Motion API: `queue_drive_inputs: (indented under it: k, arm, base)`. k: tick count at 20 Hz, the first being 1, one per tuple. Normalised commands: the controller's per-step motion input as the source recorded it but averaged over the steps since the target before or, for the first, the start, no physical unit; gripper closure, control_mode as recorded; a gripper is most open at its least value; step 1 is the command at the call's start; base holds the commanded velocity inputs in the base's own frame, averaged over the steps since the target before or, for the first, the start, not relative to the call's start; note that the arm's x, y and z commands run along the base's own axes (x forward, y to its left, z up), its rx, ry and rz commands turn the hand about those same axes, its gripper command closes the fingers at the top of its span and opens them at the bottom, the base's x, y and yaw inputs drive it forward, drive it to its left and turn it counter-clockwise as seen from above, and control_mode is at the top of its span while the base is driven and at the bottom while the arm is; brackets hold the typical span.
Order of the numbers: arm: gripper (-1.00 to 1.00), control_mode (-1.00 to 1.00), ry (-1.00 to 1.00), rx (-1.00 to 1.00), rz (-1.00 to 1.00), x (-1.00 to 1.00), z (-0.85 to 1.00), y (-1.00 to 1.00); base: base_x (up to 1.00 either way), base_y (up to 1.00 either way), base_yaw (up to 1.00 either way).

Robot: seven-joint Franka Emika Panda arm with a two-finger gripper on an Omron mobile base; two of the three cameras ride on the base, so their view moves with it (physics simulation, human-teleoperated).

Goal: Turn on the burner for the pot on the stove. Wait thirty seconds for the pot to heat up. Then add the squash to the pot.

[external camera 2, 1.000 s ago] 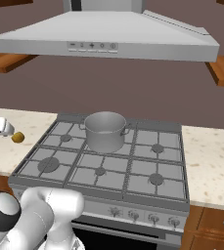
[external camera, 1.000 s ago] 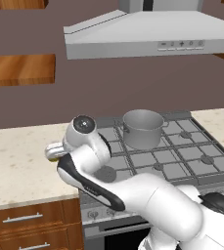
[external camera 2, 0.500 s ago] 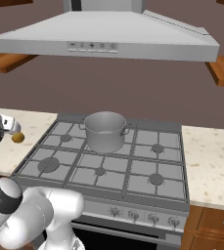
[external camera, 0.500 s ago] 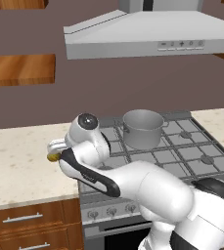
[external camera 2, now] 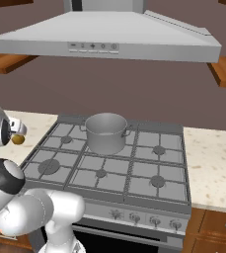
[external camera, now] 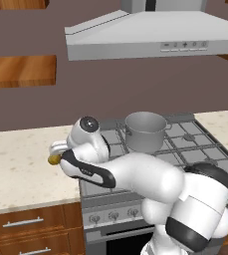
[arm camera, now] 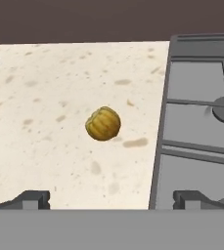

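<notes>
The squash (arm camera: 103, 123) lies on the speckled beige counter (arm camera: 45, 97) just beside the left edge of the stove (arm camera: 196, 122), close to its rear left burner. In the hand view it is a small ribbed yellow-olive ball, alone on the stone, with the two dark fingertips of the gripper (arm camera: 111, 199) rising far apart at the bottom, one on each side of it and neither touching it. The pincer is spread wide and released, holding nothing.

From the left base view the squash (external camera: 53, 160) peeks out beside the white wrist, which hangs over the counter (external camera: 21, 164) to the left of the stove (external camera: 185, 144). From the right base view the same small ball (external camera 2: 18, 140) sits by the stove's (external camera 2: 149, 163) left rim, partly behind the arm's wrist.

The pot (external camera: 145, 130) stands on the rear row of the stove, on the grate second from the left, upright and uncovered (its inside is not readable from here). In the right base view the pot (external camera 2: 106, 133) is well apart from the squash. The front knobs (external camera 2: 144, 217) run along the stove's front edge, and a grey range hood (external camera 2: 104, 37) hangs above the stove.
</notes>
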Motion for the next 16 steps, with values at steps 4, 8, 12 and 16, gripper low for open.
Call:
queue_drive_inputs:
  k: [4, 8, 12, 16]
  arm:
    - [-1.0, -1.0, 0.0, 0.0, 0.0, 0.41, -0.27, 0.11]
    - [-1.0, -1.0, 0.0, 0.0, 0.0, 0.42, -0.22, 0.19]
    - [-1.0, -1.0, 0.02, 0.0, 0.0, 0.39, -0.18, 0.33]
    - [-1.0, -1.0, 0.06, 0.0, 0.0, 0.34, -0.21, 0.35]
  base:
    - [0.0, 0.0, 0.0]
    - [0.0, 0.0, 0.0]
    - [0.0, 0.0, 0.0]
    - [0.0, 0.0, 0.0]
